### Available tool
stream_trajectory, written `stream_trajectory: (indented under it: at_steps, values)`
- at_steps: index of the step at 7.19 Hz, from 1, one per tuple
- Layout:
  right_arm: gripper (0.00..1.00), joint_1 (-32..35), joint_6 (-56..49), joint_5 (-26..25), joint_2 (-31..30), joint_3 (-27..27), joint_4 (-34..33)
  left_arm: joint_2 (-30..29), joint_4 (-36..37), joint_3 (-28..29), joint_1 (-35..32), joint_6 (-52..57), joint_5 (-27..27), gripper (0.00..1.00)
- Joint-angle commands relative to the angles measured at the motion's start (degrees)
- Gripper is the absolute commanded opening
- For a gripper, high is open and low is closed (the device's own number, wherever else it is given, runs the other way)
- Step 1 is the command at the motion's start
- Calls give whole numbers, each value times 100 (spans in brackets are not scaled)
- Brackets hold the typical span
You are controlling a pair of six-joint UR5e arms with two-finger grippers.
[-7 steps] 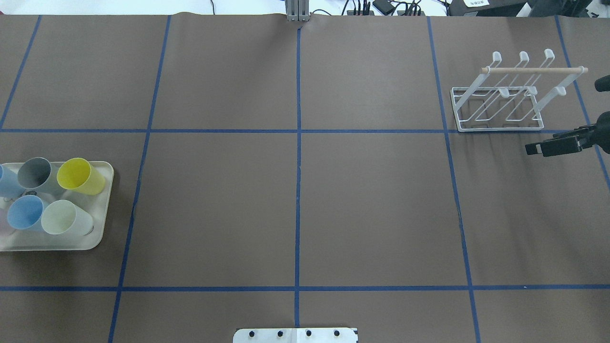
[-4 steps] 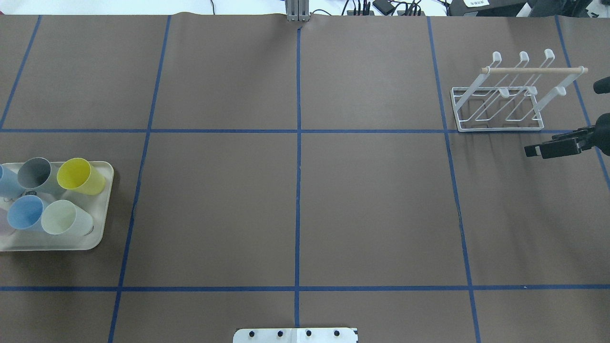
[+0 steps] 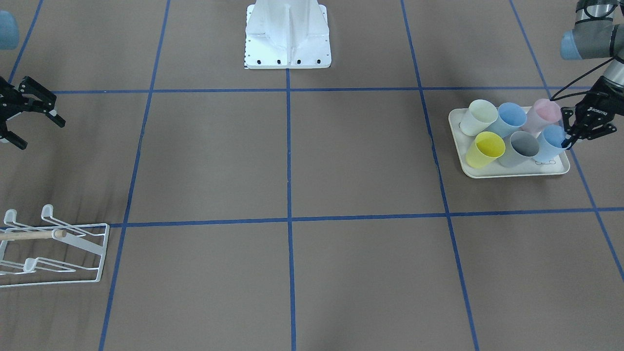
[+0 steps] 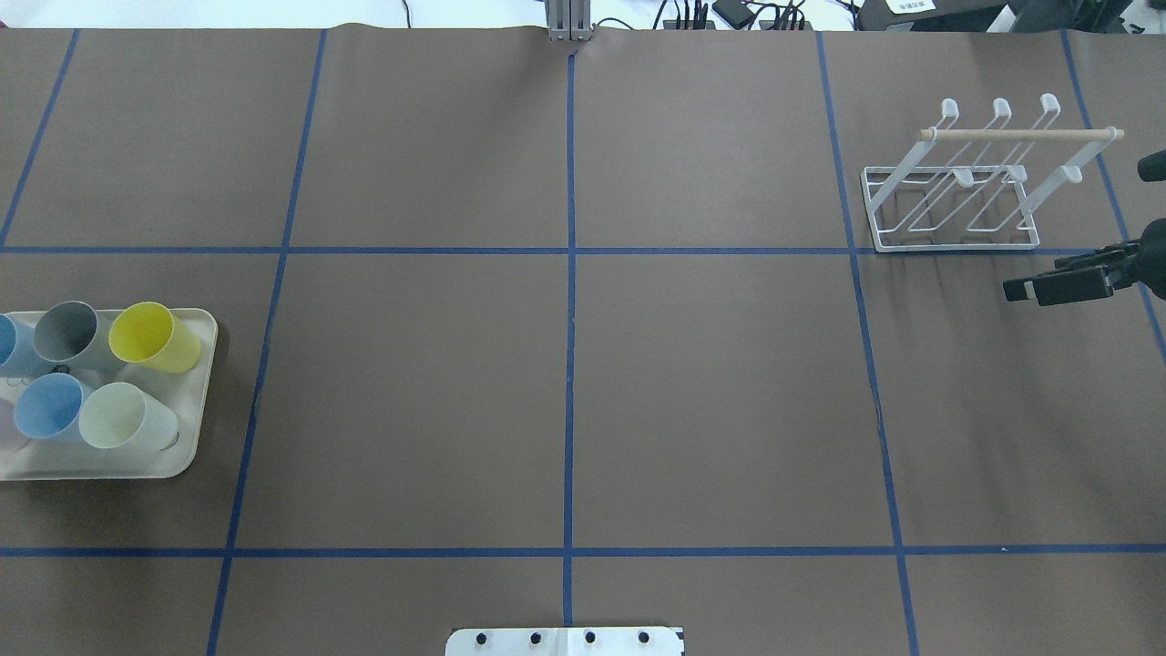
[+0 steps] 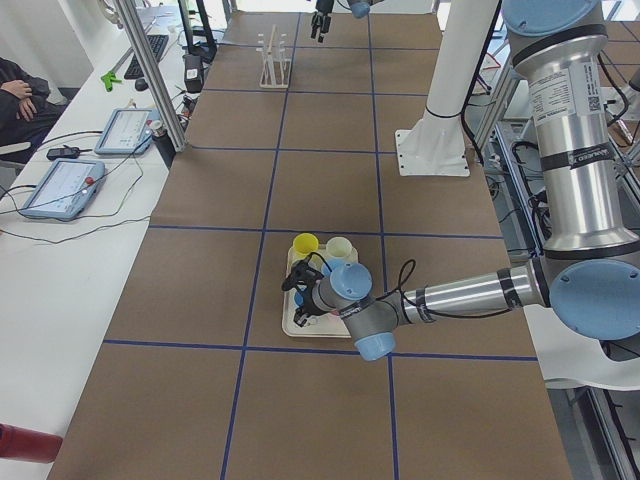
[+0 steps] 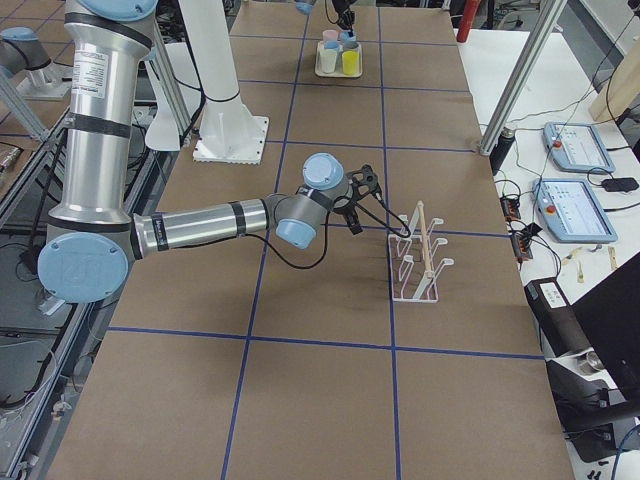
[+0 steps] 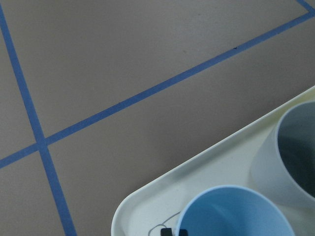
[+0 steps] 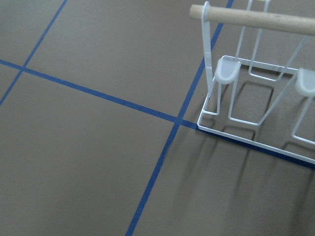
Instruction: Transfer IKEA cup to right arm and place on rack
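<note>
Several IKEA cups stand on a cream tray (image 3: 516,173) at the table's left end. My left gripper (image 3: 566,142) is at the tray's outer corner, shut on the rim of a blue cup (image 3: 550,141). In the left wrist view that cup (image 7: 236,211) fills the bottom edge, with a fingertip (image 7: 170,231) at its rim. The white wire rack (image 4: 952,246) with its wooden dowel stands at the far right. My right gripper (image 3: 41,134) is open and empty, hovering just in front of the rack (image 8: 219,73).
Yellow (image 4: 150,335), grey (image 4: 66,330), pale green (image 4: 118,416), pink (image 3: 543,113) and another blue cup (image 4: 47,407) share the tray. The robot base (image 3: 287,36) stands at mid-table. Blue tape lines cross the brown table cover.
The blue cup at the overhead view's left edge is still partly in frame. The right gripper has hardly moved.
</note>
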Motion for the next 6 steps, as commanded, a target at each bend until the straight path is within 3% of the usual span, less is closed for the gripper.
stream_trajectory:
  at_steps: [1,2,4,5,6]
  values:
    - [98,-32,-10,-108,364,0,73,-311,366,-26,-719,2,-73,0]
    - [98,-224,8,-335,601,-44,578,-392,490,-26,-1308,342,-386,0]
    - [99,-707,401,-425,1058,-132,847,-724,649,-226,-2242,592,-1710,0]
    - [99,-953,403,-713,1426,-132,847,-770,658,-785,-2237,174,-1838,0]
    - [99,-1408,377,-1316,1882,-193,847,-918,650,-1400,-2176,-1171,-1831,0]
